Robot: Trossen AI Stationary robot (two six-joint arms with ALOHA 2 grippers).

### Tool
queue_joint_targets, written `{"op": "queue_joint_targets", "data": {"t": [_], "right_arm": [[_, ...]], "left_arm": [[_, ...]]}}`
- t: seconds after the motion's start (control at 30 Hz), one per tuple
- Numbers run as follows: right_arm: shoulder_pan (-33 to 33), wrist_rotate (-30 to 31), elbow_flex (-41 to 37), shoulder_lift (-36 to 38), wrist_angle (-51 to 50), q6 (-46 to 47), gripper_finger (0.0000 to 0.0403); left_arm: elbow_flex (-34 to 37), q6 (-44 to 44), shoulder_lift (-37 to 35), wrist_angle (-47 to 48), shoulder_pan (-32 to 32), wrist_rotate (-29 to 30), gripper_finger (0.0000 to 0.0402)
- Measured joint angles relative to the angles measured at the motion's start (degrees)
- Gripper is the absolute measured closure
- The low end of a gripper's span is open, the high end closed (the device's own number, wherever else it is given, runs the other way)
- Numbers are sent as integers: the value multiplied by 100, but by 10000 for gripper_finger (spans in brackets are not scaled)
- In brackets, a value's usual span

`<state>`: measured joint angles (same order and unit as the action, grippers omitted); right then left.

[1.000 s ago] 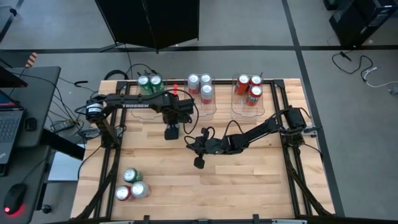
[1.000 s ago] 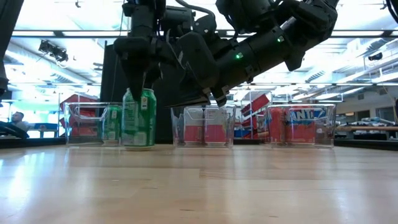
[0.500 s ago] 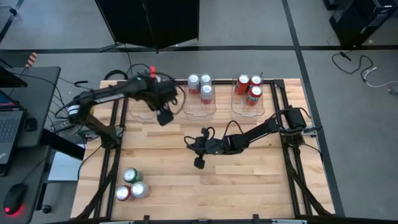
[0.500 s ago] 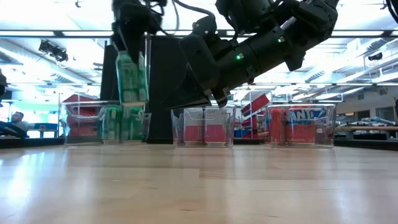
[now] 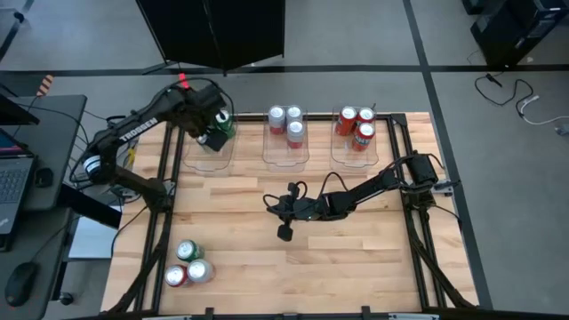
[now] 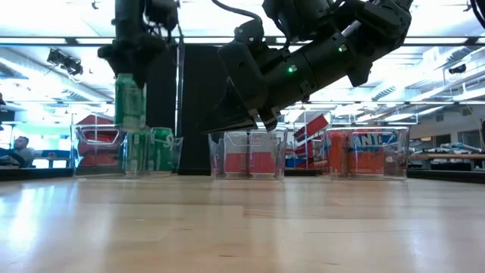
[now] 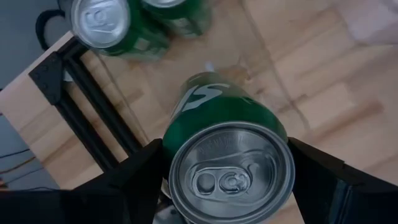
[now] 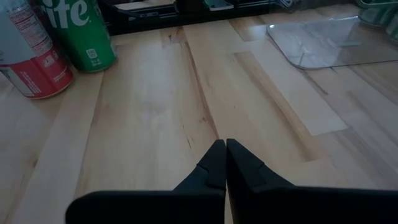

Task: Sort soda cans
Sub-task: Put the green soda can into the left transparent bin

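Note:
My left gripper (image 5: pixel 212 135) hangs over the left clear bin (image 5: pixel 209 160) at the table's far left and is shut on a green soda can (image 6: pixel 129 101). Two more green cans (image 7: pixel 99 22) stand upright in that bin below it. The middle bin holds three silver-white cans (image 5: pixel 294 132) and the right bin three red cans (image 5: pixel 361 136). A green can (image 5: pixel 186 252), a red can (image 5: pixel 176 276) and a silver-white can (image 5: pixel 200 271) stand at the table's near left. My right gripper (image 5: pixel 284 233) is shut above the table's middle, touching nothing. My left gripper pinches the green can by its side wall just below the silver top (image 7: pixel 231 177), one finger (image 7: pixel 134 180) on each side. The fingers come from above, pointing down along the can. The can is upright and lifted clear, above the cans in the left bin.
Three clear bins stand in a row along the far edge. My right arm (image 5: pixel 373 188) stretches low across the table's right half. Bare wood lies between the bins and the three near-left cans. A laptop desk and cables sit beyond the left edge.
My left gripper, shut on the green can throughout, has lifted it off the table in front of the bins and carried it up and toward the far left, over the left bin. The can has stayed upright. My right arm has kept still.

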<state>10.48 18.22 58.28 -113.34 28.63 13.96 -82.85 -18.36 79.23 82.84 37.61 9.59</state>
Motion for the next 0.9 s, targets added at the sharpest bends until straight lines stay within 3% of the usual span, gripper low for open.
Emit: {"op": "queue_joint_targets", "data": {"t": [0.3,0.9], "right_arm": [[0,2,0,0,-3,0,403],[0,0,0,0,-4,2,403]], "left_arm": [[905,475,2,-625,1068,62,118],[2090,1367,4,-2259,1981,-30,118]]}}
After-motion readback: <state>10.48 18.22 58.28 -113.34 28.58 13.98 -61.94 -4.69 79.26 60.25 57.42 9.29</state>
